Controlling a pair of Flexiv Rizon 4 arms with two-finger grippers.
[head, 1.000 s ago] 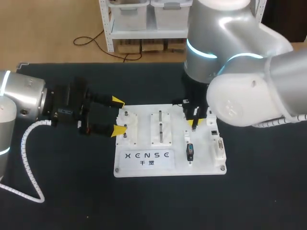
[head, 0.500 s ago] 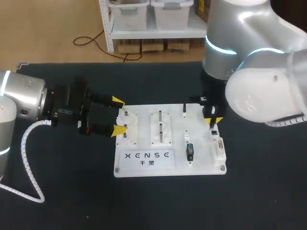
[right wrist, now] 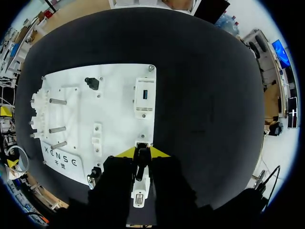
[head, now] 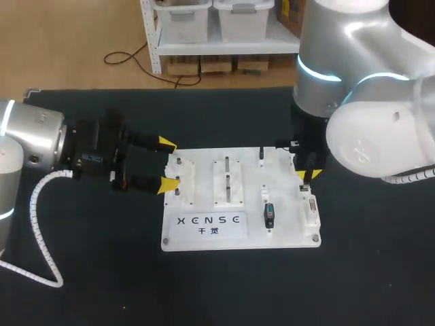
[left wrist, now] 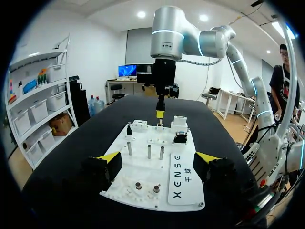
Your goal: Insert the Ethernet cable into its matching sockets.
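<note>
The white socket board (head: 285, 232) lies in the middle of the table. My right gripper (head: 307, 175) hangs over its right edge, shut on a black Ethernet plug (right wrist: 141, 160) that points down. In the right wrist view the gripper (right wrist: 142, 152) holds the plug just above a small socket (right wrist: 142, 142) at the board's rim. The left wrist view has that gripper (left wrist: 159, 113) at the board's far end. My left gripper (head: 166, 164) stands open at the board's left edge, its fingertips either side of the white peg block (head: 180, 180). In its own view the left gripper (left wrist: 157, 162) holds nothing.
On the board stand metal pegs (head: 227, 180), a black connector (head: 269, 214), a small black post (head: 262, 155) and a white block with a blue port (right wrist: 144, 97). A serial socket (head: 311, 207) sits near the right edge. Black table surrounds the board.
My right gripper has moved to the right with the plug, from above the board's middle right to its right edge. The left arm has not moved.
</note>
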